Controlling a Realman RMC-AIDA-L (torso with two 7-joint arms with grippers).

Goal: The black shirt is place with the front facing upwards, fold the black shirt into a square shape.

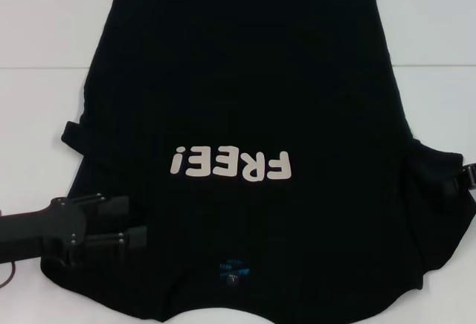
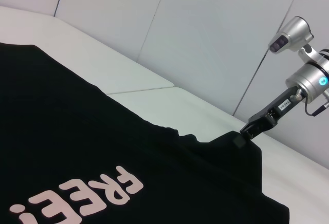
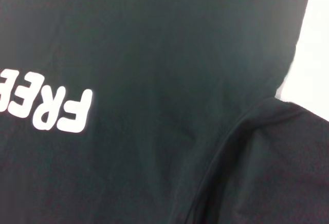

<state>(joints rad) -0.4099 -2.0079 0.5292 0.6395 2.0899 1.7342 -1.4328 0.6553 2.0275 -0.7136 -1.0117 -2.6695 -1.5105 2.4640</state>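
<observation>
The black shirt point(image 1: 245, 101) lies spread front-up on the white table point(image 1: 44, 41), collar and blue neck label point(image 1: 234, 270) toward me. The "FREE!" letters point(image 1: 230, 164) read upside down. My left gripper point(image 1: 123, 221) hovers open over the near left shoulder and sleeve, its two fingers apart. At the right edge, my right gripper point(image 1: 462, 179) is on the right sleeve. In the left wrist view the right gripper point(image 2: 241, 136) pinches the sleeve edge, and the cloth point(image 2: 154, 172) rises to a small peak there. The right wrist view shows shirt cloth point(image 3: 154, 54), some of the white letters, the sleeve seam and a strip of white table.
Bare white table shows to the left, right and far side of the shirt. A pale panelled wall point(image 2: 205, 29) stands behind the table. The shirt's collar lies at the bottom of the head view.
</observation>
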